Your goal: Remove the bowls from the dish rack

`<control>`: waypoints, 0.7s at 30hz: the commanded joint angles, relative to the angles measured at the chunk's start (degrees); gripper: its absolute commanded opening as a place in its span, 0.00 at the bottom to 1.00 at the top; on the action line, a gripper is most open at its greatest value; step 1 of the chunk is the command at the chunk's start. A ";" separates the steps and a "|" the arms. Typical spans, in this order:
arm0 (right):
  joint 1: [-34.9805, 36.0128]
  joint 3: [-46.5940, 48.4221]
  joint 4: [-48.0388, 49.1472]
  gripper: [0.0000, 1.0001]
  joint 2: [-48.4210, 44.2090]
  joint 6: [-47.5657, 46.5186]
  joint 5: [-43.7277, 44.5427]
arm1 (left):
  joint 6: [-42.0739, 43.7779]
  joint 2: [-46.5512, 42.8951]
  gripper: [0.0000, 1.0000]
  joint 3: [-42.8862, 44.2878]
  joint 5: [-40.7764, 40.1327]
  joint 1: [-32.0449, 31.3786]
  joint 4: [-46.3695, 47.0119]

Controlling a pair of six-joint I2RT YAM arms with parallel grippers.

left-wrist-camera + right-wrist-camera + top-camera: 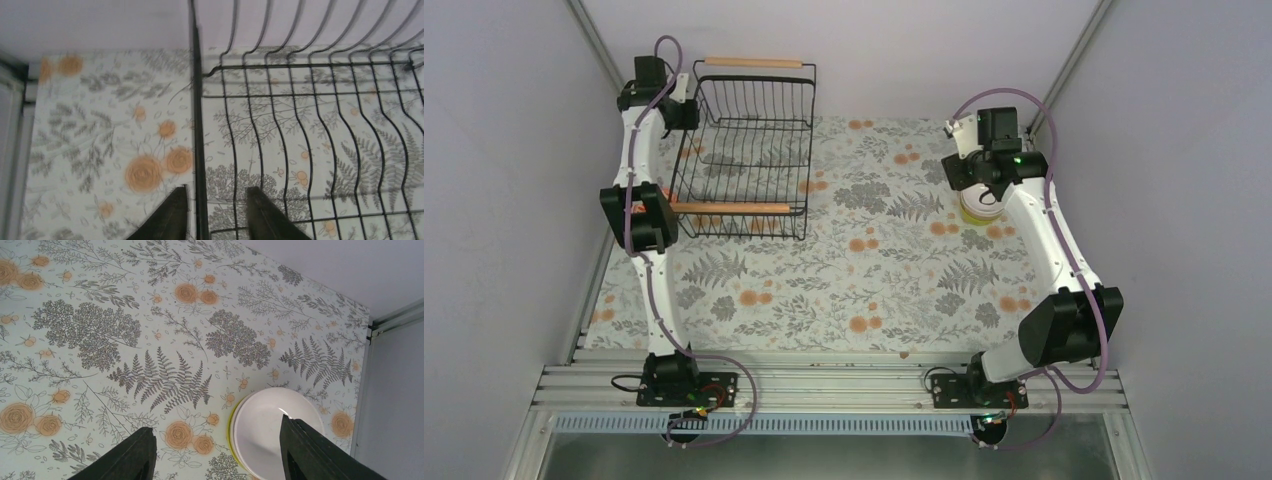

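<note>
the left gripper (216, 219) is released, its two dark fingers (167, 222) apart and straddling the black side wire of the dish rack (197, 125). one finger is outside over the floral table cover (100, 130), the other inside over the wire floor. i cannot tell whether either finger touches the wire. at 9 o'clock the cover ends at a grey frame rail (12, 150), and at 12 o'clock the back wall (100, 25) is near. in the top view the rack sits at 11 o'clock on the table, close to the far left corner, with wooden handles (754, 62) on its far and near sides.

the right gripper (215, 460) is released too, jaws wide, holding nothing. the bowls (265, 425) stand stacked on the cover at its 3 o'clock, a white one on top with a yellow-green rim showing under it. the right finger partly covers the stack. further toward 3 o'clock the cover's edge and a side rail (395, 319) are near. toward 9 and 12 o'clock the patterned cover stretches wide. stack and rack are well apart.
</note>
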 commanded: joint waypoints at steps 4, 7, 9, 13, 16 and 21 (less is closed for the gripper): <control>-0.32 -0.99 1.17 0.60 -0.39 0.02 -0.90 | 0.74 -1.19 0.69 1.68 8.62 0.12 -0.57; -0.31 -1.05 1.28 0.61 -0.38 0.04 -0.47 | 1.48 -3.67 0.79 1.29 10.21 0.04 -1.10; -0.61 -1.02 1.59 0.62 -0.30 0.27 0.36 | 1.87 -5.81 0.83 0.84 11.10 0.04 -1.47; -3.14 -0.66 2.59 0.72 -0.22 1.78 2.00 | 2.94 -10.93 0.89 0.33 11.05 -0.05 -2.59; -7.18 -0.92 3.64 0.74 -0.32 2.98 2.26 | 3.88 -16.42 0.95 -1.23 9.54 -0.05 -2.42; -15.41 -2.18 4.35 0.76 0.25 3.42 0.68 | 6.77 -26.27 1.00 -5.81 6.08 -0.22 -0.53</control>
